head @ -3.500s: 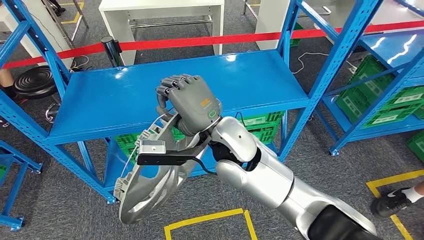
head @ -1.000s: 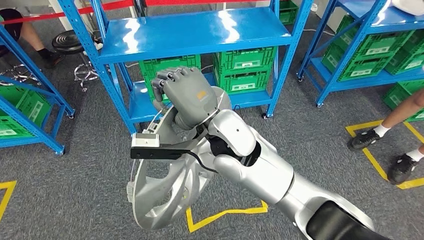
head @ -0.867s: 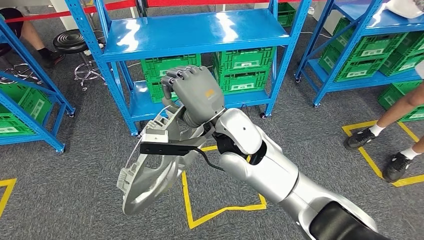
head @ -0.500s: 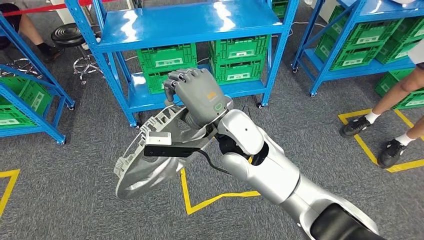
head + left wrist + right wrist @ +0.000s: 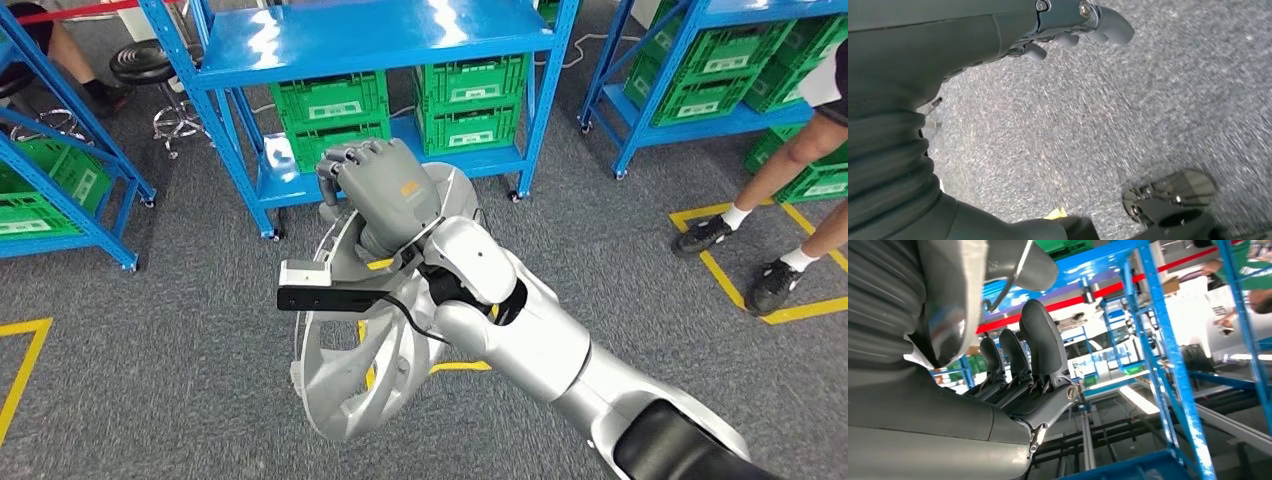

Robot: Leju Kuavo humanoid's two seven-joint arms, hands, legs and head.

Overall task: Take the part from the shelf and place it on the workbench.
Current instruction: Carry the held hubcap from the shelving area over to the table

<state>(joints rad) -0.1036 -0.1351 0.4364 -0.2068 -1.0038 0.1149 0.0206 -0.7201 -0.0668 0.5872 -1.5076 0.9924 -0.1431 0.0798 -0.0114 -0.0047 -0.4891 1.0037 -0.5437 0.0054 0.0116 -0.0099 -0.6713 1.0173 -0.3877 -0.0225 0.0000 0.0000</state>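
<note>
The part [image 5: 355,385] is a large silver metal ring with spokes and a ribbed rim. It hangs below my right hand [image 5: 385,195], which grips its upper rim in front of my chest, above the grey carpet. In the right wrist view my right hand's fingers [image 5: 1033,350] are curled, with the blue racks behind them. My left hand [image 5: 1073,25] hangs over the carpet with its fingers loosely apart and nothing in them. The blue shelf [image 5: 370,40] stands ahead, beyond the part.
Green crates [image 5: 330,100] fill the blue shelf's lower level. More blue racks with green crates stand at the left [image 5: 60,190] and right [image 5: 720,90]. A person's legs [image 5: 790,170] stand at the right by yellow floor tape [image 5: 740,290]. A black stool [image 5: 150,65] sits at the back left.
The whole view has shifted, so the camera moved and the shelf now sits farther off. The part has turned from nearly edge-on to show more of its spoked face under my right hand.
</note>
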